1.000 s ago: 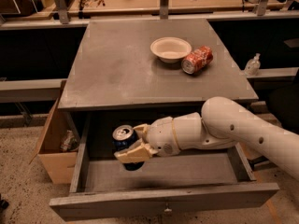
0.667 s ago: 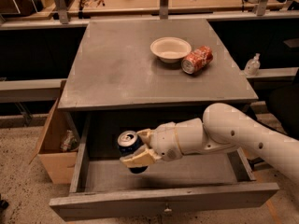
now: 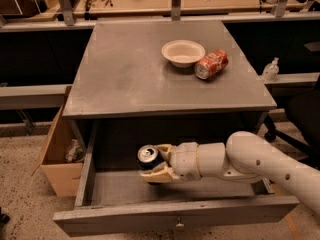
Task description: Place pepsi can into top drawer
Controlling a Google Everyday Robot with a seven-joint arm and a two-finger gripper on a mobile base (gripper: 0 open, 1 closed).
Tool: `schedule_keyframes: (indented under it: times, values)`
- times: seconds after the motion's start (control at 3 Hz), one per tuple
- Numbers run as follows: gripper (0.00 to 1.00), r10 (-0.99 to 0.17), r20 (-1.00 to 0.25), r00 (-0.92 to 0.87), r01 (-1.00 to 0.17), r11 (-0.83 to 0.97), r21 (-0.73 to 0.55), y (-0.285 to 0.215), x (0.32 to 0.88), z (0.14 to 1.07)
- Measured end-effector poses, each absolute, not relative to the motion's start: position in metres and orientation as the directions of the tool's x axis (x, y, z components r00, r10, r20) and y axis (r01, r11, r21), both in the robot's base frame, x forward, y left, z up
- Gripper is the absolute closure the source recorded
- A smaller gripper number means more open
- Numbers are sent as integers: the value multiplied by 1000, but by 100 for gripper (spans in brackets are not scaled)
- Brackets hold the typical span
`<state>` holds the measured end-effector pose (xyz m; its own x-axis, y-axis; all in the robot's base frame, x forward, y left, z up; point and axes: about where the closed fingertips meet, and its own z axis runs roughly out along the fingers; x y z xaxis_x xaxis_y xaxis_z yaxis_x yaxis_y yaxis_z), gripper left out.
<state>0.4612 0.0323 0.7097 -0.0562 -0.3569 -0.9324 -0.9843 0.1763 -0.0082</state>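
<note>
Dark blue metal shows between the closed fingers: we hold the pepsi can [image 3: 148,157] upright, silver top up, in the gripper [image 3: 155,165], inside the open top drawer [image 3: 175,218] and, as far as we can judge, just above its floor. Kept upright, it should stand without rolling once released. Since a second ago, can and gripper have slid rightward and slightly lower, toward the drawer's middle.
</note>
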Motion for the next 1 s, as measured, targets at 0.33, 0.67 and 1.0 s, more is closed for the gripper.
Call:
schedule_keyframes:
  times: [0.33,0.67,1.0]
  values:
    - [100,-365,-930,-36,-983,180,-32,31,473,700]
    - [81,-353,-934,-55,-982,187,-13,31,488,675]
    - [58,-328,-941,-87,-982,187,26,34,493,653]
